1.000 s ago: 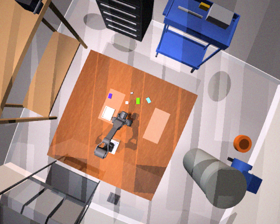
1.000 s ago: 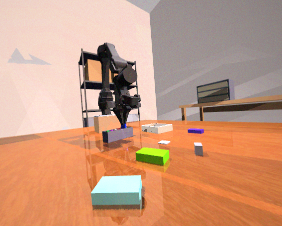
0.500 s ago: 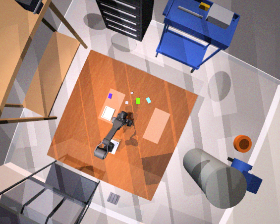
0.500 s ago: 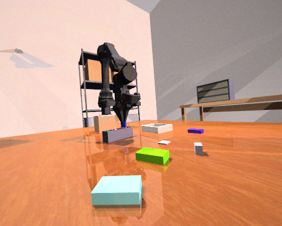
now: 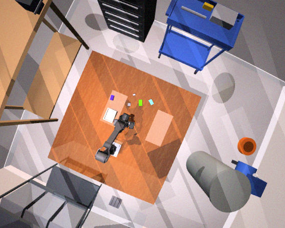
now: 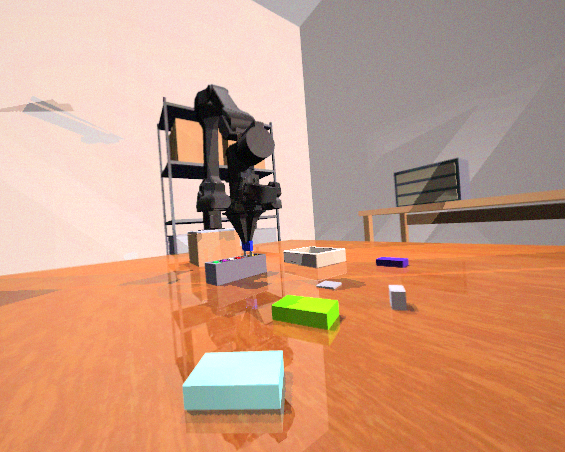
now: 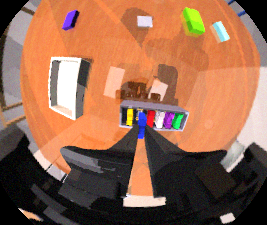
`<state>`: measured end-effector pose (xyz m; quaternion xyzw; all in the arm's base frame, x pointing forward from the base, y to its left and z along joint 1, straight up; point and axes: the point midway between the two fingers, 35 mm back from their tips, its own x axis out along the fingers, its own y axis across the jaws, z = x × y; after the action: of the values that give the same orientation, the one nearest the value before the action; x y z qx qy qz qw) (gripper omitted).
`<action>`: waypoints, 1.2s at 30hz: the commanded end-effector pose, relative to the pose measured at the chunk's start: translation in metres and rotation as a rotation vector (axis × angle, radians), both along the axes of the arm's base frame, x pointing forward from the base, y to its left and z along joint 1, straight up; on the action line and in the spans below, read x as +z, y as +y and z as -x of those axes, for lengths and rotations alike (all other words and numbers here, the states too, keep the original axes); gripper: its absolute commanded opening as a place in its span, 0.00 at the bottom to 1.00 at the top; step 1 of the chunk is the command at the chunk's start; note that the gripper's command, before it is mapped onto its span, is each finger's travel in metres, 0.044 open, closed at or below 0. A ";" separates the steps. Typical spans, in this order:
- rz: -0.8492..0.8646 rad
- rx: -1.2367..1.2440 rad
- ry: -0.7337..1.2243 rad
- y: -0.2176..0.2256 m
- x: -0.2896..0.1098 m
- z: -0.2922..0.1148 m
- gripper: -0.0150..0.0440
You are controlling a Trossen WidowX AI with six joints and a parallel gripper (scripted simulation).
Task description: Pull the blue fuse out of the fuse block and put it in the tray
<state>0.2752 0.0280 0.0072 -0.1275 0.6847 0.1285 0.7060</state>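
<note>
The grey fuse block stands on the wooden table with a row of coloured fuses in it. My gripper points straight down over the block's left end and is shut on the blue fuse. The fuse is raised so that most of it stands clear above the block's top. In the wrist view a yellow fuse is to its left and a red fuse to its right. The white tray sits open and empty beside the block.
Loose blocks lie on the table: green, cyan, purple, a small grey cube and a flat grey tile. The arm's base stands behind the block.
</note>
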 end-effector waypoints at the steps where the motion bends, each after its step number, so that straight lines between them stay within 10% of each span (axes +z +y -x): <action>1: 0.005 0.000 0.001 -0.001 0.002 0.000 0.25; 36: -0.002 0.000 0.001 0.069 0.029 -0.006 0.25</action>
<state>0.2814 0.0854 0.0369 -0.1263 0.6824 0.1310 0.7080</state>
